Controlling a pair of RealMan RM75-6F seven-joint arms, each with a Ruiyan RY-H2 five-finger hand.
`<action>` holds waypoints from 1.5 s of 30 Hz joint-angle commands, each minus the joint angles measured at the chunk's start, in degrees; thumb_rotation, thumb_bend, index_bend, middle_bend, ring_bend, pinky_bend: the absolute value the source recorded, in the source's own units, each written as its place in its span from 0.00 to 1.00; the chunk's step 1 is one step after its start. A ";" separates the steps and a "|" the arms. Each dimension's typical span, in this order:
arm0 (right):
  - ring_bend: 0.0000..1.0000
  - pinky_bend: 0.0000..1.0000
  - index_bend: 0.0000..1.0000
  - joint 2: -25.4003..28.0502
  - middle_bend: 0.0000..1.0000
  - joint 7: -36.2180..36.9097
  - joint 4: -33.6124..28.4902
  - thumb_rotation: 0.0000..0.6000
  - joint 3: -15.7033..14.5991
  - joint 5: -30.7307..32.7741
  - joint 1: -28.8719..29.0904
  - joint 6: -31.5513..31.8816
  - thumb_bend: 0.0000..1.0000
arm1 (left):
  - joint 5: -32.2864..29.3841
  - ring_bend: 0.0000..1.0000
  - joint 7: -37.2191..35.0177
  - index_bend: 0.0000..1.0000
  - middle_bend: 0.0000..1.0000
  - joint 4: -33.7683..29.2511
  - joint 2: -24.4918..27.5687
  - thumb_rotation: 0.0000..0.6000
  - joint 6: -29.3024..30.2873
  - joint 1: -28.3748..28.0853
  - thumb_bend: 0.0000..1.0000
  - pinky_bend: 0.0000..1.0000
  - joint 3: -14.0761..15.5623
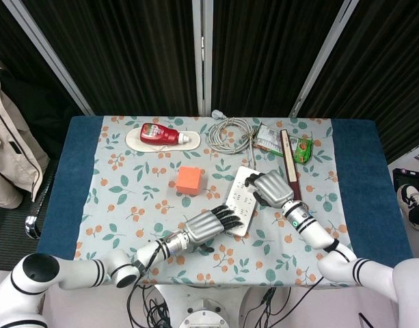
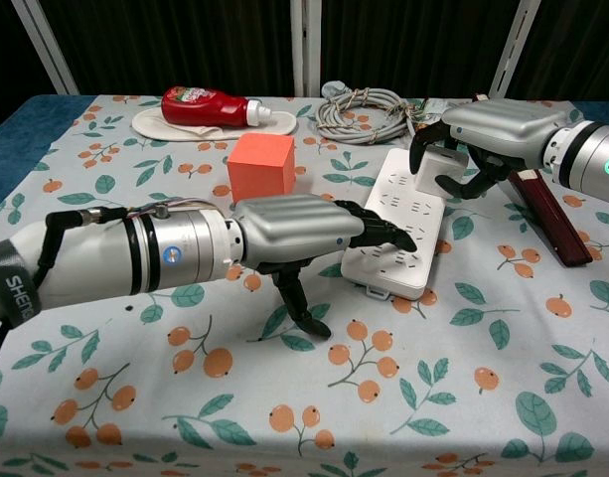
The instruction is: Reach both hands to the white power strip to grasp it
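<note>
The white power strip (image 1: 239, 198) (image 2: 404, 223) lies flat on the flowered cloth, right of centre. My left hand (image 1: 208, 223) (image 2: 302, 230) reaches over its near end. The dark fingertips (image 2: 395, 237) lie on the strip's top and the thumb (image 2: 302, 310) hangs apart beside it, gripping nothing. My right hand (image 1: 267, 186) (image 2: 486, 130) hovers at the far end. Its curled fingers and thumb grip the raised white block (image 2: 441, 170) there.
An orange cube (image 1: 189, 180) (image 2: 260, 166) stands just left of the strip. A coiled grey cable (image 1: 230, 132) (image 2: 364, 111) lies behind it. A long dark red box (image 1: 290, 164) (image 2: 542, 214) lies right of my right hand. A ketchup bottle (image 1: 159, 133) rests at the back left.
</note>
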 commanded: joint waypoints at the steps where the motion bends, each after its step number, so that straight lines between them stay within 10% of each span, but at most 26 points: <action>1: 0.57 0.65 0.94 -0.38 0.73 1.62 1.01 1.00 -0.44 -1.07 -0.42 1.20 0.63 | -0.22 0.03 -0.40 0.08 0.10 -0.41 0.23 1.00 -0.12 -0.19 0.10 0.05 -0.13; 27: 0.58 0.67 0.95 -0.58 0.74 9.51 3.24 1.00 0.03 -4.53 -2.08 8.63 0.63 | -0.48 0.03 -3.90 0.08 0.10 -4.22 2.95 1.00 0.70 -1.20 0.10 0.05 -0.90; 41: 0.51 0.59 0.74 13.45 0.63 -2.29 -16.85 1.00 1.07 7.20 -1.73 -4.41 0.63 | -1.95 0.03 2.99 0.08 0.10 -15.52 13.44 1.00 11.58 5.22 0.10 0.05 -1.44; 45: 0.38 0.48 0.52 15.21 0.51 -5.45 -19.46 1.00 -0.56 10.78 -2.99 -6.70 0.55 | -3.30 0.03 4.43 0.08 0.10 -17.25 16.41 1.00 14.00 7.74 0.10 0.05 -0.96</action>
